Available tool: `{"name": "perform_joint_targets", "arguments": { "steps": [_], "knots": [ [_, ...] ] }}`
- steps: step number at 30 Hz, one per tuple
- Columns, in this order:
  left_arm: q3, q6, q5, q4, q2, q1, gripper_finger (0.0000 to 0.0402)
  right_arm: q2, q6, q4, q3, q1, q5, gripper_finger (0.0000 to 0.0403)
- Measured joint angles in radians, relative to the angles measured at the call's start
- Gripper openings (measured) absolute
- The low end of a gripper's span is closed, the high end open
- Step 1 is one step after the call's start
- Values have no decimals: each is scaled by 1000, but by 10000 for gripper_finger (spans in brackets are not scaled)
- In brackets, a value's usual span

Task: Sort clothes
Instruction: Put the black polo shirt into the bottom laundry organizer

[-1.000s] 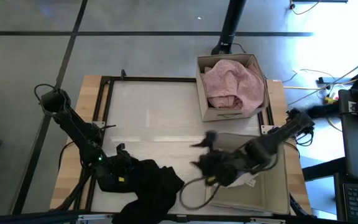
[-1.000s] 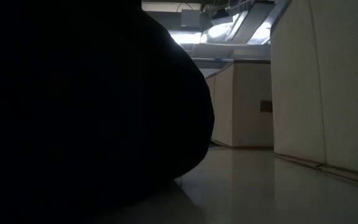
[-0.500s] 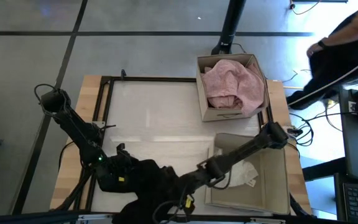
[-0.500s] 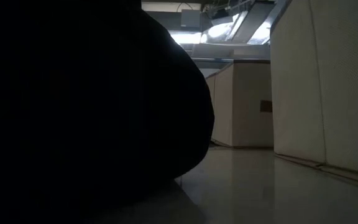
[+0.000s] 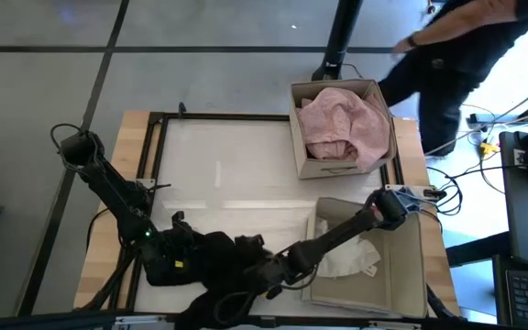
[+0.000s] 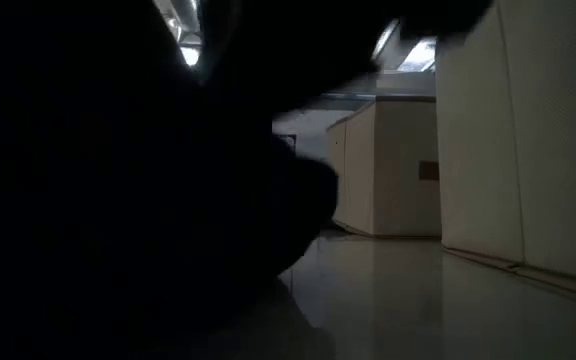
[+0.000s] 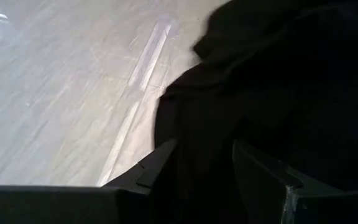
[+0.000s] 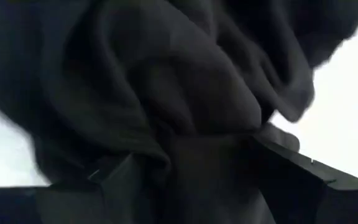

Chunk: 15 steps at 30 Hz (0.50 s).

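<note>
**Both grippers buried in the black pile, near edge of table**

- Heap of soft black fabric garments (image 5: 223, 266) lies at the table's near edge, left of centre, spilling over the front. It fills most of the low view.
- Right gripper (image 5: 269, 275) reaches across from the right side into the heap. In its wrist view the fingers (image 8: 114, 180) stand apart with bunched cloth between them; whether they have closed on it, cannot tell.
- Left gripper (image 5: 180, 261) sits at the heap's left flank, fingers (image 7: 157, 165) apart, cloth lying between, not pinched.
- Handling, as judged: light, limp, folds on itself, pieces likely tangled. Best taken at a raised ridge and lifted high so it drags nothing along.
- Far tan cardboard box (image 5: 302, 156): crumpled pale pink garment (image 5: 342, 124), full to the rim.
- Near tan cardboard box (image 5: 401, 275), by the right arm: small white garments (image 5: 351, 261) on its floor.
</note>
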Motion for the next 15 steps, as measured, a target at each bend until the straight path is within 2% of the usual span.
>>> {"name": "perform_joint_targets", "arguments": {
  "steps": [4,15],
  "knots": [
    [0,0,0,0,0,0,146,29,-8,-12,1,-19,68,282],
    [0,0,0,2,0,0,146,85,-10,-2,6,-64,7,281]
  ]
}}
